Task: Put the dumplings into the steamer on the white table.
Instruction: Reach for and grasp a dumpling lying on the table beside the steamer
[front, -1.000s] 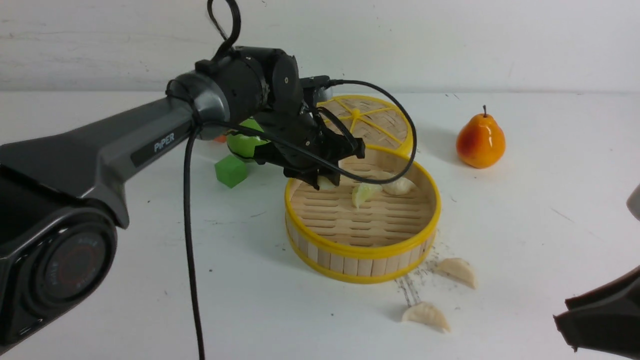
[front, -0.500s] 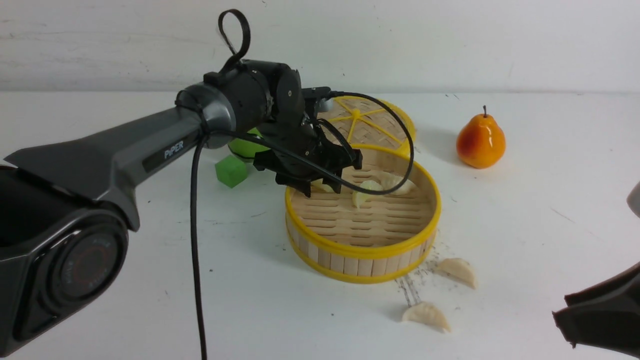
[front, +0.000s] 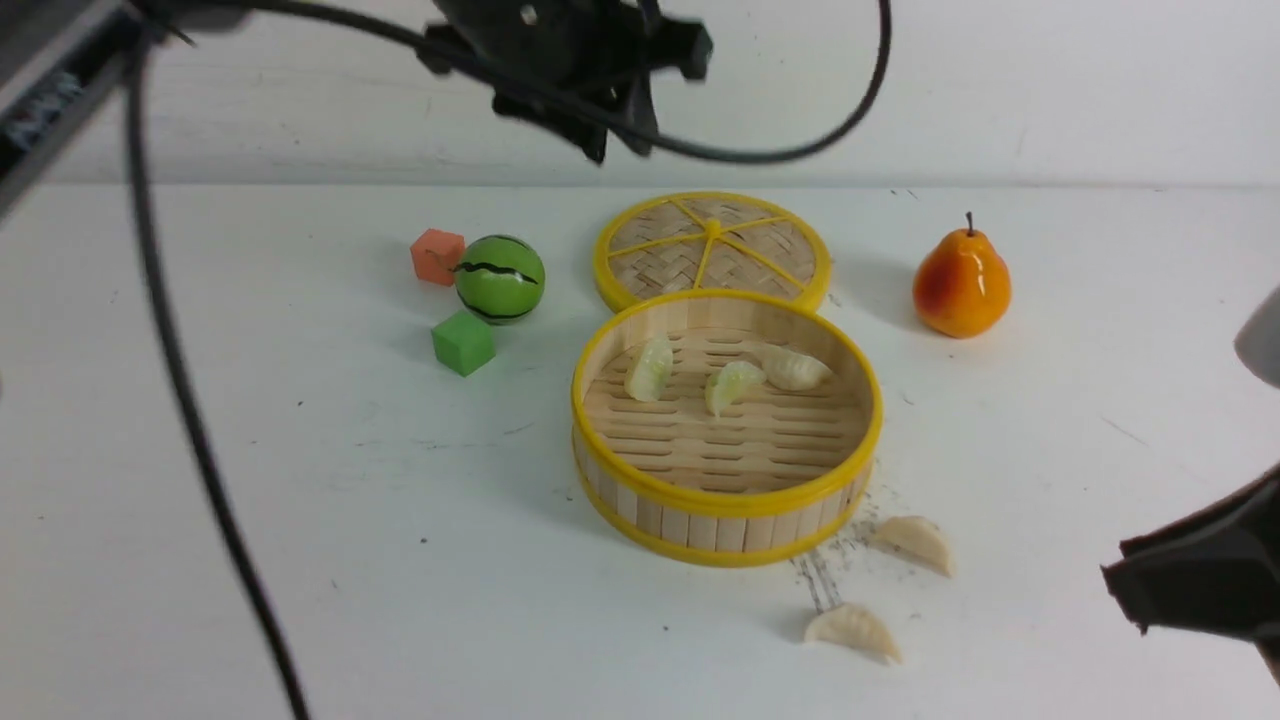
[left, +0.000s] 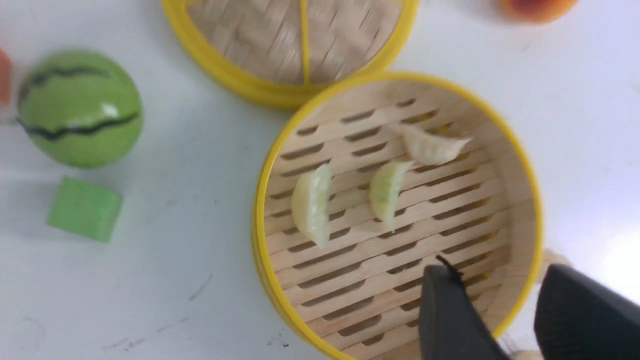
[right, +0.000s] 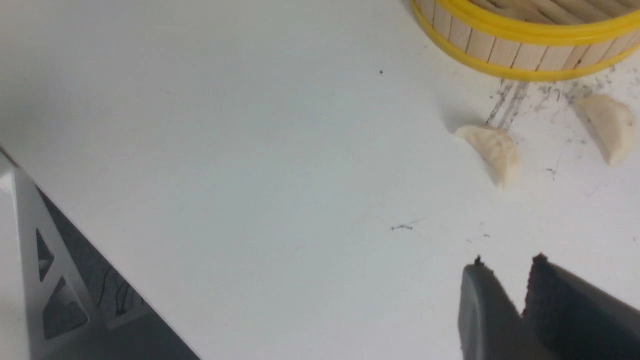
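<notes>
Hovering high above steamer (front: 725, 500), left fingers (left: 450, 310) spread and empty, right fingers (right: 485, 315) high over table (front: 300, 500), gap unclear

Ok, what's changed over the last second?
The left gripper released a pale green dumpling into the steamer and rose clear, jaws open. Unchanged: the two inner dumplings, the two outer dumplings on the white table, the lid, the pear.
</notes>
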